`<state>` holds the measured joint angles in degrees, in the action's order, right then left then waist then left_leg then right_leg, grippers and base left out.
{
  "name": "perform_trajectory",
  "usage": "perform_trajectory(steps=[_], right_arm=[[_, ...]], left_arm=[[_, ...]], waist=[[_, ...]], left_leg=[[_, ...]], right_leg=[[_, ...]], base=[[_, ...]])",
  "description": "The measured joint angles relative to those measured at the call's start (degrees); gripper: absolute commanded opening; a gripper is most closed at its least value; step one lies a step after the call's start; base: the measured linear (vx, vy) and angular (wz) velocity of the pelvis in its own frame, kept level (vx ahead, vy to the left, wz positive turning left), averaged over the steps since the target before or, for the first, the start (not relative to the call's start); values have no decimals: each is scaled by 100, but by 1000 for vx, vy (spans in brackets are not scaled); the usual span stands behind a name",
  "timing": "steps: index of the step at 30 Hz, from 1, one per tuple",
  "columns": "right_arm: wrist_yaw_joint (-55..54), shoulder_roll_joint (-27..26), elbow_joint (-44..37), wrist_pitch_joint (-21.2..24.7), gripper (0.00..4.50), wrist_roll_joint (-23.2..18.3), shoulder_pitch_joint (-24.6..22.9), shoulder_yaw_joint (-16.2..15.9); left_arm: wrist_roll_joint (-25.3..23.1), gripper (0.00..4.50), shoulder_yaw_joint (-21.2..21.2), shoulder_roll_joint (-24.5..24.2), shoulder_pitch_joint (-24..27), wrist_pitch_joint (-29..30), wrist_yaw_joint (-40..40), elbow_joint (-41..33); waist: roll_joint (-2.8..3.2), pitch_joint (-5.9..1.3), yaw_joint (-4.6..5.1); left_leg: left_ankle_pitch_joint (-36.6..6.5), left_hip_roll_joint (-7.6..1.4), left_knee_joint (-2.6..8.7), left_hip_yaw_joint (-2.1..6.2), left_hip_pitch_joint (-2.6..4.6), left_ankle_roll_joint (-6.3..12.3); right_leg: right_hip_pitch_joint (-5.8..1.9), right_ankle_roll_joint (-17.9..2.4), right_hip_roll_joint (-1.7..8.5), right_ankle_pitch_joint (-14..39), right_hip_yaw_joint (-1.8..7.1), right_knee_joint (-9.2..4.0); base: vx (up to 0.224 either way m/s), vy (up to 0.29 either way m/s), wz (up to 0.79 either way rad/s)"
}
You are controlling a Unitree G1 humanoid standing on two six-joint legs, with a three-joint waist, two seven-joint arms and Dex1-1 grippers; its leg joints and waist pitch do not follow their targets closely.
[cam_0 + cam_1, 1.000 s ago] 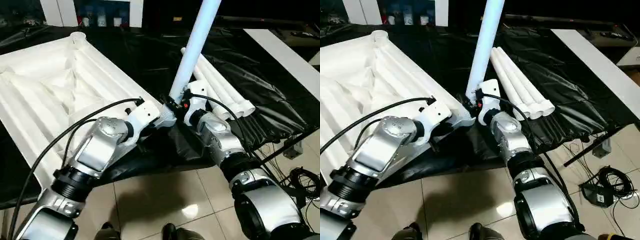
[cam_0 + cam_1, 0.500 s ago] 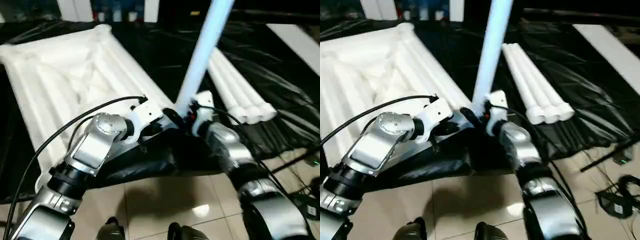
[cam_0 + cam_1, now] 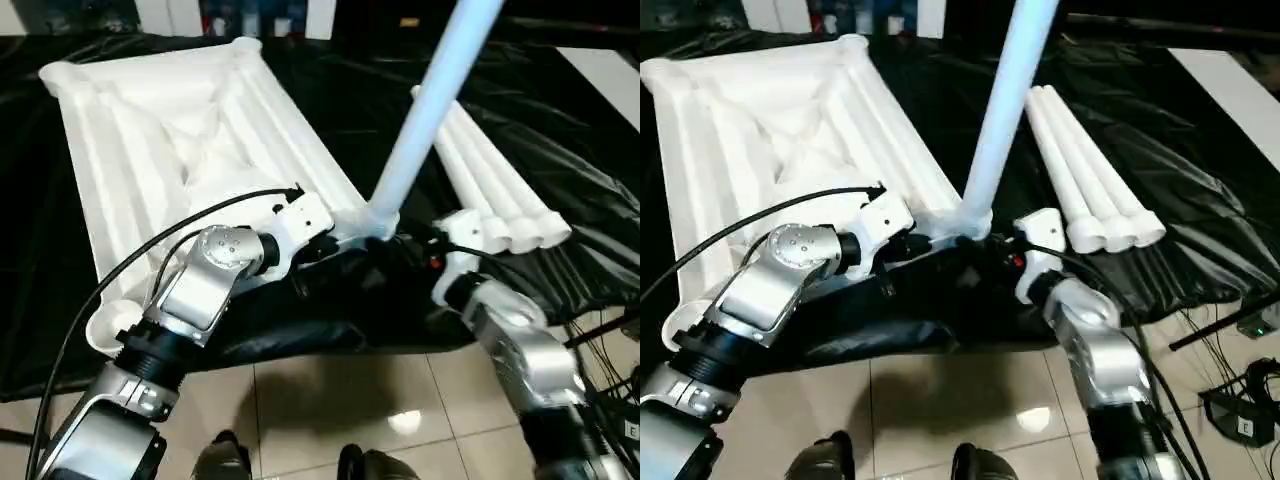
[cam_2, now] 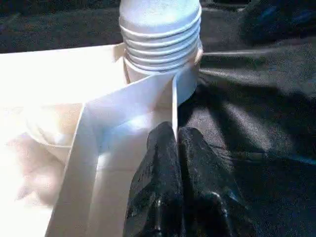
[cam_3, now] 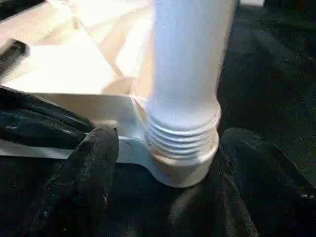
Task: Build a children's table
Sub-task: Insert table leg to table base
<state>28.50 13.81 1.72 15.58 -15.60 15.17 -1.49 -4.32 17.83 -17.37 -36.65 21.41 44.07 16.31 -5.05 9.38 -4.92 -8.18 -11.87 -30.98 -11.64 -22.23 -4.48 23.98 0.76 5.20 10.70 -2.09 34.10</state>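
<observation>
The step in hand, as I judge it, is screwing leg 1 of 4 (image 3: pixel 425 120) into the near corner socket (image 5: pixel 183 165) of the table top (image 3: pixel 180 140); the top lies underside up on the black sheet (image 3: pixel 560 170), ribs and X-brace showing. The leg stands in the socket, leaning away from me and to my right; several thread rings are exposed above the socket rim, so I judge it not yet seated.

To do this well: bring the leg square to the socket before turning, since a tilted start is likely to cross the threads; grip low, just above the thread rings, where the tube is widest; turn in short strokes, release, re-grip; stop when the rings have sunk into the rim.

My left gripper (image 4: pixel 174 136) is pinched shut on the thin rim wall of the top, just beside the socket; it should hold the top against the twist.

My right gripper (image 5: pixel 163 148) stands wide, holding nothing; 1 finger (image 5: pixel 91 168) sits on each side of the socket base, near but apart from the leg. The threaded end lies directly between and slightly beyond my right fingertips.

The 3 spare legs (image 3: pixel 495 185) lie side by side on the sheet, to the right of the standing leg.
</observation>
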Motion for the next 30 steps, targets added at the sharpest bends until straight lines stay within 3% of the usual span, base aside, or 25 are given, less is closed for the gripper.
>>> perform_trajectory(steps=[4,12,13,19,26,30], right_arm=[[-155,-9,-580,341,364,-153,-307,15],[-1093,-346,-903,832,364,-210,-660,533],[-1158,-374,-955,873,374,-209,-692,555],[-1374,-521,-1302,1001,374,-235,-867,556],[-1452,-639,-1431,1113,374,-285,-888,533],[-1439,-637,-1540,1166,374,-356,-909,532]], left_arm=[[-50,0,16,44,-16,-218,-87,142],[-162,0,17,32,-17,-414,-326,251],[-143,43,-18,38,-15,-393,-327,255],[116,79,-515,68,14,-296,-562,252],[-501,100,-247,-298,-188,-1278,-942,898],[-3,100,-568,-208,-102,-1072,-566,536]], waist=[[3,-2,-3],[16,-10,62],[19,-11,74],[26,-17,157],[30,-21,126],[31,-22,112]], left_leg=[[2,0,-6,2,-1,-2],[2,0,-50,9,-6,-1],[2,0,-50,11,-6,-2],[6,-4,-65,23,-7,-7],[8,-5,-119,28,-18,-3],[8,-5,-135,32,-22,-3]], right_leg=[[-1,14,0,-12,0,2],[1,15,0,-16,6,34],[3,15,0,-16,6,38],[5,16,-6,-16,2,56],[2,18,0,-15,4,86],[2,16,3,-16,2,96]], base=[[0,0,0],[0,0,0],[0,0,0],[0,0,0],[0,0,0],[0,0,0]])
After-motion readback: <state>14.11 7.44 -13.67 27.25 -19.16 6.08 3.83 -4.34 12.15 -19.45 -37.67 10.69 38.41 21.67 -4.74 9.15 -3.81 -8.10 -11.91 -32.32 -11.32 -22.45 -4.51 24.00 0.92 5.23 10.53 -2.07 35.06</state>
